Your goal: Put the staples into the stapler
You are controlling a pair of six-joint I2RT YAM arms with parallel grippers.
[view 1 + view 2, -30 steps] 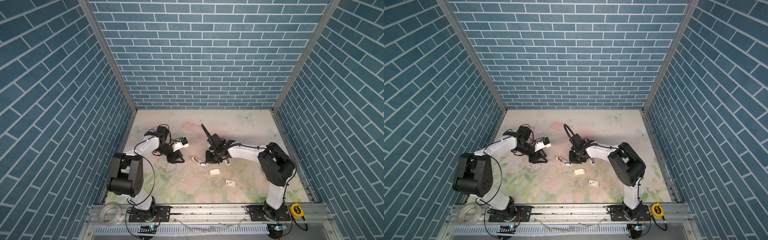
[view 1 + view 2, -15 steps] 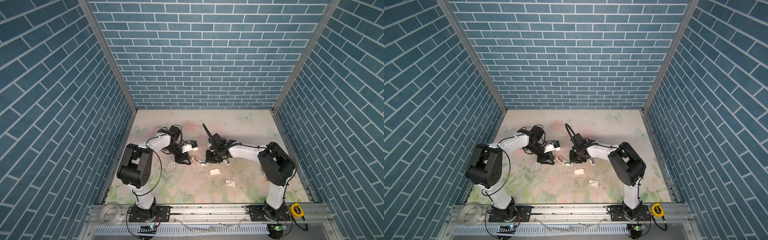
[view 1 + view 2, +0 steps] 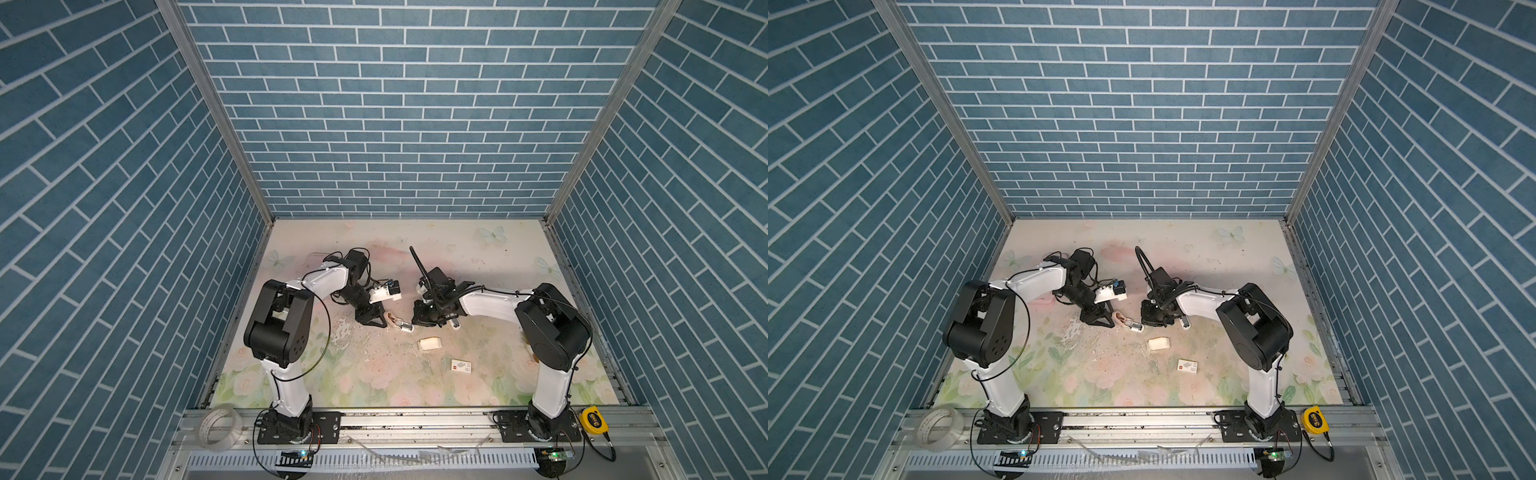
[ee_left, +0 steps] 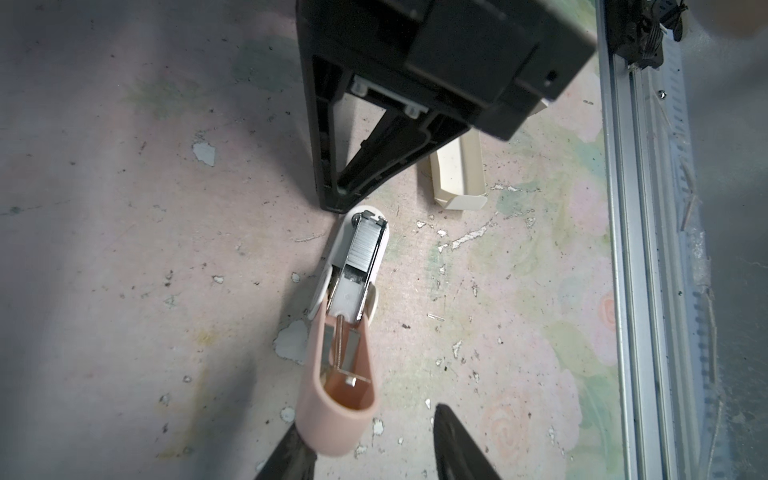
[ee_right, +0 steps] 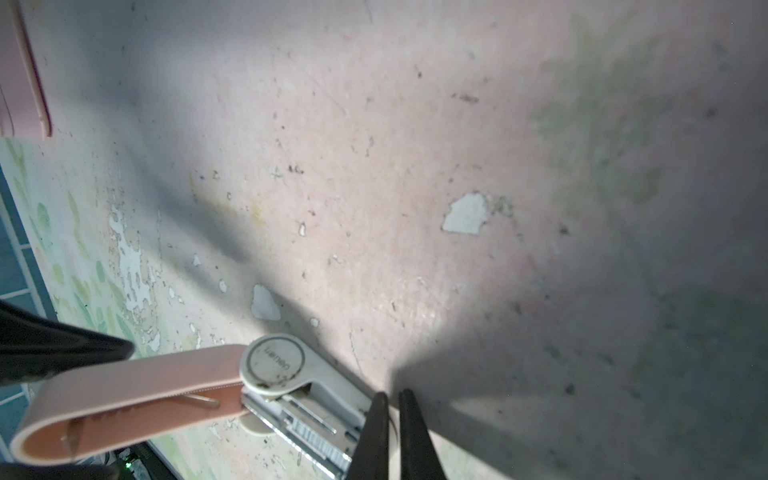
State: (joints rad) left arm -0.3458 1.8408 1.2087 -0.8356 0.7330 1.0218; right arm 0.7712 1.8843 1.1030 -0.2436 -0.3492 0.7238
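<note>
**Left arm** (image 3: 326, 279): has swung from the left side of the floral mat (image 3: 498, 257) toward the centre. Its black shoulder housing (image 3: 277, 328) has turned rightward and farther with it.

**Left gripper** (image 3: 373, 324): carried right and slightly nearer. It was well apart from the stapler (image 3: 398, 324) and is now just beside it. In the left wrist view the end of the raised pink lid (image 4: 336, 399) now lies between the parted fingers (image 4: 453, 444), against one of them.

**Wrist camera** (image 3: 385, 292): displaced along the same path.

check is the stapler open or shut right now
Open: on the stapler the pink lid is swung back from the white base, and the staples sit exposed in its channel.
</note>
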